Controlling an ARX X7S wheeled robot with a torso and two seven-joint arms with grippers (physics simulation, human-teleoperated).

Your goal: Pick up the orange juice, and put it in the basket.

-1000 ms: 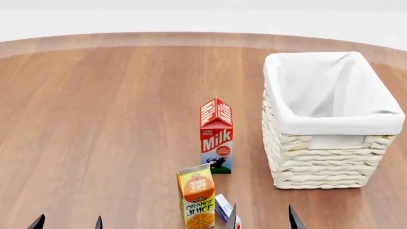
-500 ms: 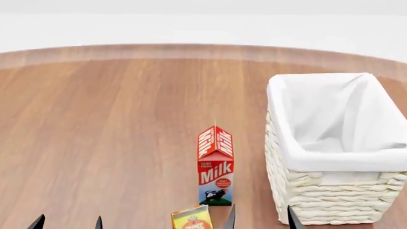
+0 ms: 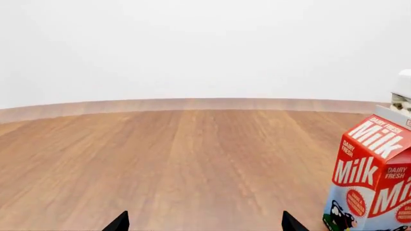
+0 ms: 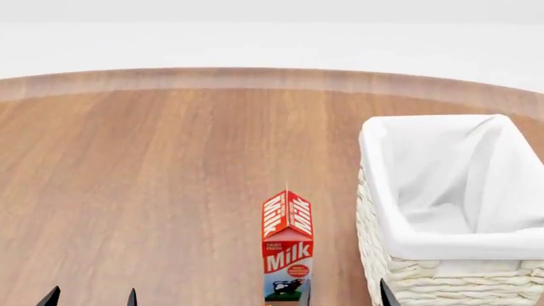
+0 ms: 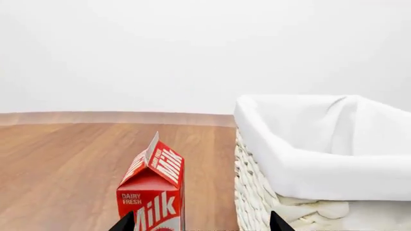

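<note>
Here's the left hand [image 4: 91, 298], fingertips set wide apart with nothing between them. Ahead of it there is only bare wooden desk [image 4: 153, 178], running out to the curved far edge. In its own wrist view, the left hand [image 3: 205, 226] looks across that open wood, with the milk carton [image 3: 372, 183] off to its inner side.

Over to the right hand [image 4: 347, 296], also spread apart and holding nothing. The milk carton [image 4: 287, 255] stands upright just ahead of its inner finger, gable ridge pointing away from the robot and "Milk" lettering facing back at it. The basket [image 4: 442, 242] sits ahead of the outer finger, close beside the milk with a narrow strip of desk between them. Its long side runs away from the hand, its mouth opens upward, and the white liner is folded over the rim.

From the right wrist, the right hand [image 5: 202, 224] looks into that gap, between the milk carton [image 5: 154, 192] and the basket [image 5: 308, 168].

The orange juice just shows at the bottom edge of the head view, in front of the milk, so its heading can't be told.
</note>
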